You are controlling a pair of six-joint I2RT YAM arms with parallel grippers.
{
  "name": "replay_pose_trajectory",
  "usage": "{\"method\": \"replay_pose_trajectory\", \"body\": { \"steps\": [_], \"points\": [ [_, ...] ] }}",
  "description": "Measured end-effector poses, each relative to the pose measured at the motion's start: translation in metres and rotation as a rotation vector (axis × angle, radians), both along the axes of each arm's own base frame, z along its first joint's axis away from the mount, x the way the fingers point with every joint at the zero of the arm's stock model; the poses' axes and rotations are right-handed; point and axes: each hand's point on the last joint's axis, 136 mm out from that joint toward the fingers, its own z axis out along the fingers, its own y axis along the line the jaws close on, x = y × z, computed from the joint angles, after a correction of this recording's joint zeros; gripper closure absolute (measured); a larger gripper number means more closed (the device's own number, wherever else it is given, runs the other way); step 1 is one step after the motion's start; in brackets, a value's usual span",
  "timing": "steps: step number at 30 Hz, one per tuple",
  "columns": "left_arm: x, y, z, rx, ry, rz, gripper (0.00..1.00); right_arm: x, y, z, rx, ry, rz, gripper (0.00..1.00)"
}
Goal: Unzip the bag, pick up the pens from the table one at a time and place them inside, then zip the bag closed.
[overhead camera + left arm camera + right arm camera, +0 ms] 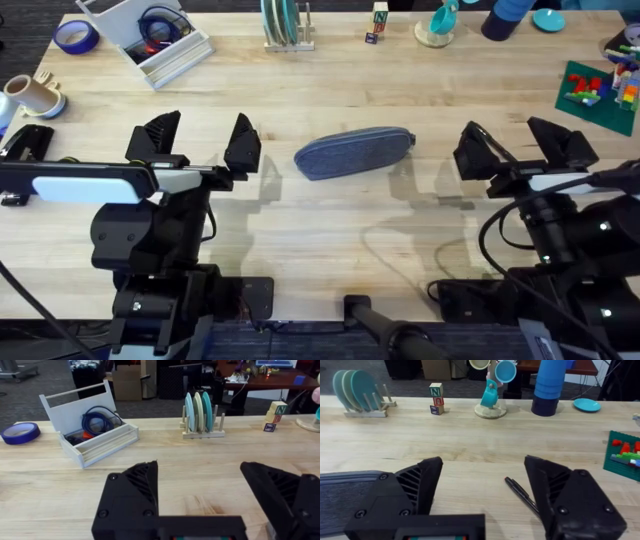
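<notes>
I see the grey-blue pouch lying mid-table, zipped, btwn both arms. L gripper spread wide, holding nothing; R gripper wide too, a dark pen just beyond its fingers.

overhead looking down, 2 low wrist views

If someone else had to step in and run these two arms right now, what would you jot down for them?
Left gripper: open, empty, left of the bag.
Right gripper: open, empty, right of the bag.
The bag lies at mid-table, looks zipped shut and untouched.
One dark pen lies on the wood near the right gripper.
Done: nothing visible.
Left: unzip the bag, put the pens in one at a time, zip it closed.
</notes>
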Motion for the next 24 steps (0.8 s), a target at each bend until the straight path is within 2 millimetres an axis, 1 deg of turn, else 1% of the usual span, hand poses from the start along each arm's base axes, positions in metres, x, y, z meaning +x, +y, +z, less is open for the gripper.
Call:
{"method": "replay_pose_trajectory", "body": {
  "steps": [24],
  "points": [
    [0.0,0.0001,0.0,0.003,0.0,0.0,0.006,-0.0004,0.0,-0.0029,0.0,0.013,0.0,0.004]
  ]
}}
